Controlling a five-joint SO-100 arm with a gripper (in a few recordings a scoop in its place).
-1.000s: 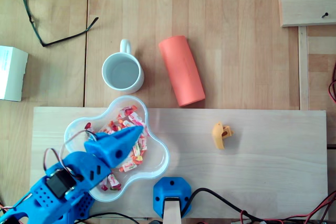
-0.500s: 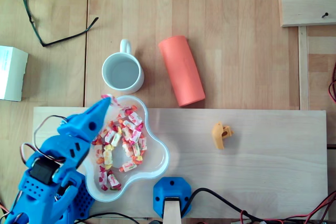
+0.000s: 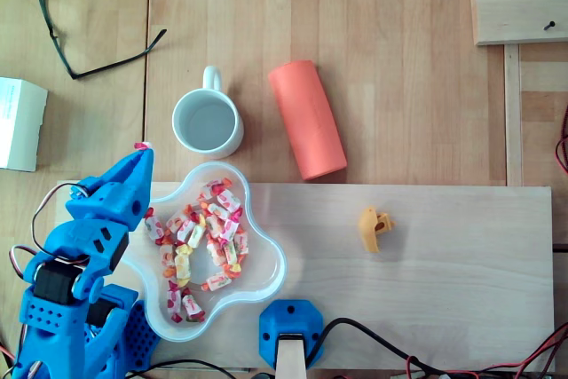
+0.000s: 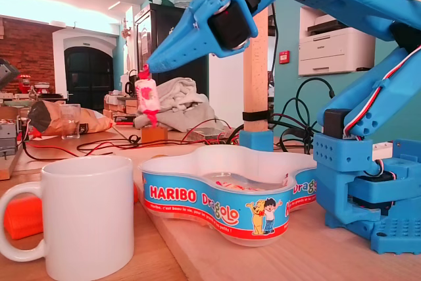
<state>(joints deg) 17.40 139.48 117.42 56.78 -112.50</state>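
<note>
A: 1 wrapped candy (image 4: 147,97) hangs pinched in the gripper (image 4: 150,65), lifted clear, just past the rim of the tray (image 3: 280,259) and near the mug (image 3: 240,126).
B: I'd say hold that pinch firm and pass above the mug's rim; the table (image 3: 399,59) left of it lies open up to the box (image 3: 18,122).

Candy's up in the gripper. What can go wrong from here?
1. The gripper pinches the candy only by its top wrapper end, so it may slip out.
2. In the overhead view it seems to hang over bare table beside the mug, outside the tub. A drop now would likely land loose.
</note>
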